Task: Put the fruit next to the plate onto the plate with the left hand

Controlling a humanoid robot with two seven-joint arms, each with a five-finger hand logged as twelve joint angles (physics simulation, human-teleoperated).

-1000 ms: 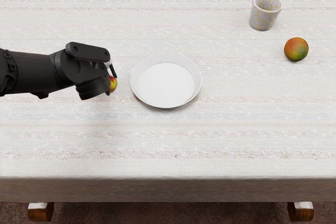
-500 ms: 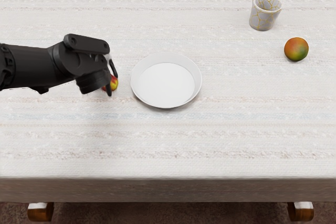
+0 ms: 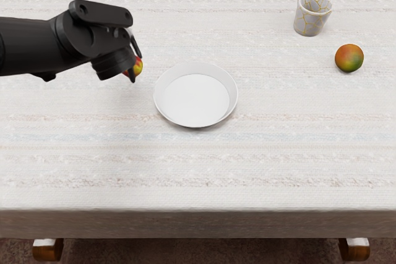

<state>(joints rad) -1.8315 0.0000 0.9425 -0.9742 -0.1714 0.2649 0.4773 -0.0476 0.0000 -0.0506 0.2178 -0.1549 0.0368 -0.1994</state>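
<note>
My black left hand (image 3: 125, 65) reaches in from the left edge and is shut on a small red-and-yellow fruit (image 3: 137, 67), of which only the right side peeks out past the fingers. Hand and fruit hang above the table, just up and left of the white plate (image 3: 230, 85), which lies at mid-table with nothing on it. The right arm is out of view.
A second, larger red-green fruit (image 3: 349, 57) lies near the right edge. A white cup with a yellow crack pattern (image 3: 312, 14) stands at the back right. The table's front edge (image 3: 198, 209) runs along the bottom.
The left hand closed on the small fruit and rose with it, moving up in the picture from beside the plate's left rim to above its upper left.
</note>
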